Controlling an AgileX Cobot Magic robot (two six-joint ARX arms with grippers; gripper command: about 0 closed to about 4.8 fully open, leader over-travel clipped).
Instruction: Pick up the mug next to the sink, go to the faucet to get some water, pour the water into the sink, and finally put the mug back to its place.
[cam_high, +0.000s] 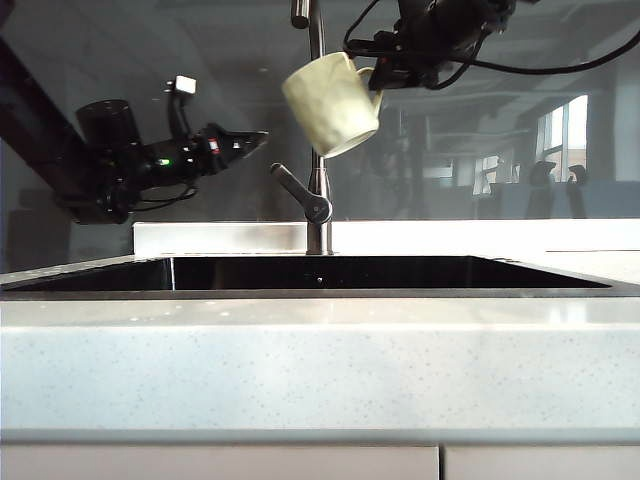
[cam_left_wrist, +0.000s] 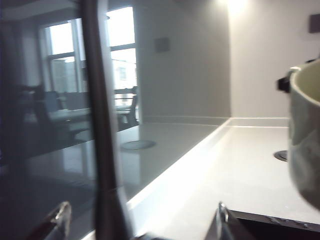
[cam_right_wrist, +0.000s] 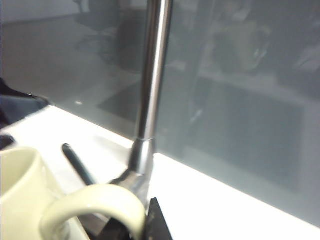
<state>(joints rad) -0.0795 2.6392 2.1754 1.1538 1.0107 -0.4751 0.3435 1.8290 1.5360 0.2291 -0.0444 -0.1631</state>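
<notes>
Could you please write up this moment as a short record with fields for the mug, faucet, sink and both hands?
mug: cream mug, tilted, raised above the sink, in front of the faucet stem
faucet: steel gooseneck, lever angled to the left
sink: dark basin, set in a speckled counter
right hand: grips the mug by its handle side, high on the right
left hand: open, empty, left of the faucet

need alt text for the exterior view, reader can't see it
The right gripper holds a pale cream mug by its handle, tilted, high above the dark sink and in front of the tall steel faucet. The left gripper hangs open and empty to the left, above the sink, apart from the faucet's lever.
</notes>
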